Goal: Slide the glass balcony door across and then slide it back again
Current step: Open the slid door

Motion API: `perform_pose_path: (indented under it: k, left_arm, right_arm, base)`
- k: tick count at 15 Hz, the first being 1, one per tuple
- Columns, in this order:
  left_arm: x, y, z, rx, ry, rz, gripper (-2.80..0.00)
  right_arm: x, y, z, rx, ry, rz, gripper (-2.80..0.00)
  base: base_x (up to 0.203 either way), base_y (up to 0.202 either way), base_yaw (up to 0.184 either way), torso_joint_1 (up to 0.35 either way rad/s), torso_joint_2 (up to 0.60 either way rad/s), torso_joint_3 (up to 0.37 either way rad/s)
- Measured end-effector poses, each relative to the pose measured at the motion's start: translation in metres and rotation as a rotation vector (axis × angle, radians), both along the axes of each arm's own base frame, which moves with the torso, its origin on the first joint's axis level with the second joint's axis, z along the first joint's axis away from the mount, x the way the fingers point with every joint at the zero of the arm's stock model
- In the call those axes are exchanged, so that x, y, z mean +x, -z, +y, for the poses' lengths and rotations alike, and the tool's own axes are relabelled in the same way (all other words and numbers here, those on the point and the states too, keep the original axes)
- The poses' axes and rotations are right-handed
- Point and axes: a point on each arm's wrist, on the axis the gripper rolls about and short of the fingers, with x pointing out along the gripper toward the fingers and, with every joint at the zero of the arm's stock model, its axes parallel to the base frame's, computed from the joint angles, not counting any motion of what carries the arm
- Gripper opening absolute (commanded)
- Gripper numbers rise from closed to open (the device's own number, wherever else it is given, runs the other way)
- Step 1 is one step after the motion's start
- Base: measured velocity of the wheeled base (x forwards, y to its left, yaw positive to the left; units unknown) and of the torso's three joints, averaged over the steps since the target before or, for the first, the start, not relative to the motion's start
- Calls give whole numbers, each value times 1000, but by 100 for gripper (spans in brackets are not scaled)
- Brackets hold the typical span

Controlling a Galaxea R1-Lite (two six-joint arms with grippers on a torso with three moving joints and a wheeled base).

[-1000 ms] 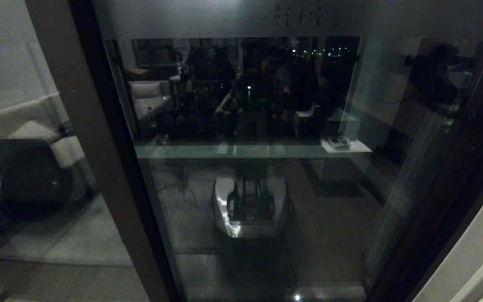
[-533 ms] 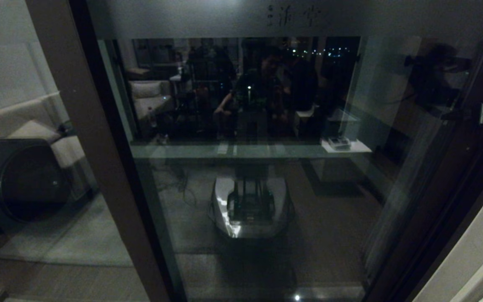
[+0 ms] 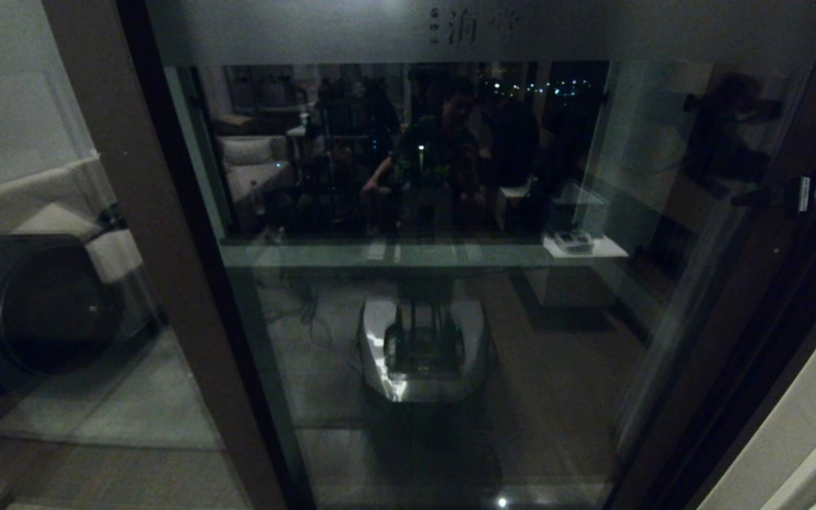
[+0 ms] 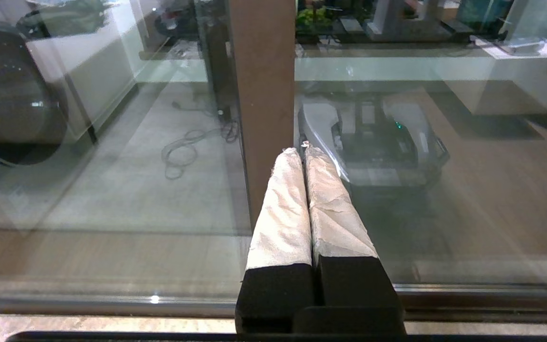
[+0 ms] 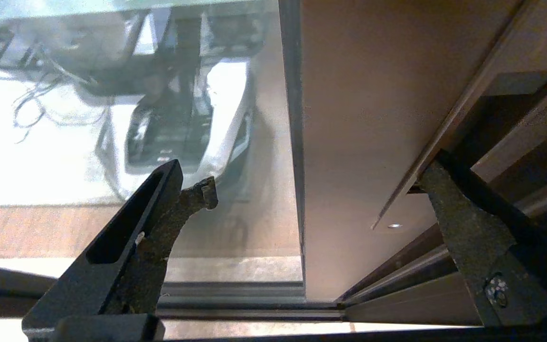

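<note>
Presently, the right hand (image 5: 302, 190) is standing wide open astride the right-hand stile of the tall clear-glass balcony door in its dark brown metal frame (image 5: 359, 118), one finger (image 5: 473, 223) lying in the stile's recess. Pushing well likely means keeping that finger seated and driving level along the grey floor track (image 5: 254, 304), never twisting. The left hand (image 4: 304, 152) is resting pressed shut, near the brown upright post (image 4: 264, 95).
</note>
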Motion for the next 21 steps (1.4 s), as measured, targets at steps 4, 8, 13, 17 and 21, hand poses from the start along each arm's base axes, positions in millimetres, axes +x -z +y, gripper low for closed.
perform_pose_path:
  k: [4,8,13,17,21]
  left_arm:
    - [0,0,0,0,0,0,-280]
    - [0,0,0,0,0,0,-280]
    - [0,0,0,0,1,0,-280]
    - [0,0,0,0,1,0,-280]
    - [0,0,0,0,0,0,-280]
  right_arm:
    - [0,-2,7,5,-17,1,0]
    - [0,-5,22,12,-40,-2,0]
    - [-4,-4,37,10,-76,5,0]
    - [-8,-4,46,17,-101,14,0]
    - [-11,-6,49,21,-111,15,0]
  base:
    - [0,0,0,0,0,0]
    - [0,0,0,0,0,0]
    - [0,0,0,0,0,0]
    - [0,0,0,0,0,0]
    - [0,0,0,0,0,0]
